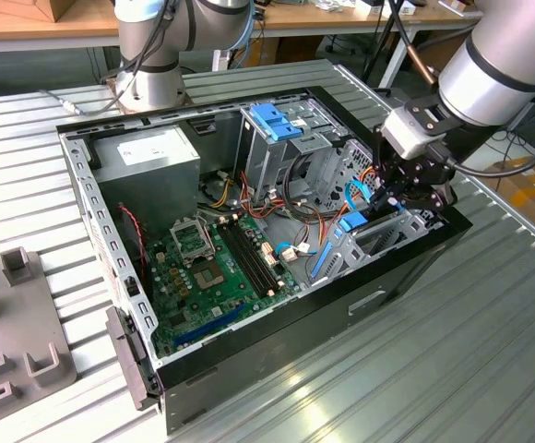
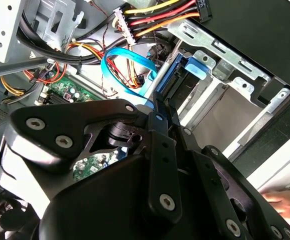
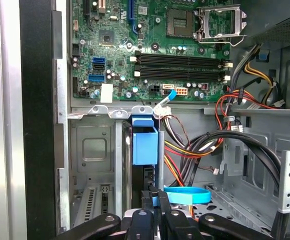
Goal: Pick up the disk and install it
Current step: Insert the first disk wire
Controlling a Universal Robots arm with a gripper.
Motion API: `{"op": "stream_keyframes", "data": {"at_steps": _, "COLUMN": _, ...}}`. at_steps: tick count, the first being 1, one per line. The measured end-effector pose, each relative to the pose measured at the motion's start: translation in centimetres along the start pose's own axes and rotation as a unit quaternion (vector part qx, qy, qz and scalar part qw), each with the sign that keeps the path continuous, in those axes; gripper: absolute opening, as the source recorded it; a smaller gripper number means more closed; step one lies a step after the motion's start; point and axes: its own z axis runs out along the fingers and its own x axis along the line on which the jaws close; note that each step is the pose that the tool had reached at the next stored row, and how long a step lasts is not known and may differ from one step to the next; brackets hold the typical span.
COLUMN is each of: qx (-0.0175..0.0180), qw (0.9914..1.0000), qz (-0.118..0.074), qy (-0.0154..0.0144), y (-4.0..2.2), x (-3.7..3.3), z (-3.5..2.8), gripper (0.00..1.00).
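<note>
Edgewise, the black gripper clamps the flat, blue-framed disk, upright in the grey sheet-metal bay.

The disk shows edge-on, its near end apparently hidden behind the hand.

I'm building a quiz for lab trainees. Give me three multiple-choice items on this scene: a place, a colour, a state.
1. Where is the hand? A) over the motherboard B) at the drive bay C) above the table
2. The disk has a frame that is: A) blue B) red C) yellow
3. The hand is: A) open and empty B) shut on a cable C) shut on the disk
Answers: B, it sits at the bay; A, blue shows in both wrist views; C, it clamps the disk's edge.
</note>
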Motion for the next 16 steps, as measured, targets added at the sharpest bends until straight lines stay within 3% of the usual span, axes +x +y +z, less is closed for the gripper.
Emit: {"op": "stream_keyframes", "data": {"at_steps": 16, "qx": -0.0001, "qw": 1.0, "qz": 0.0, "qy": 0.0002, "y": 0.09, "x": 0.02, "z": 0.1, "gripper": 0.16}}
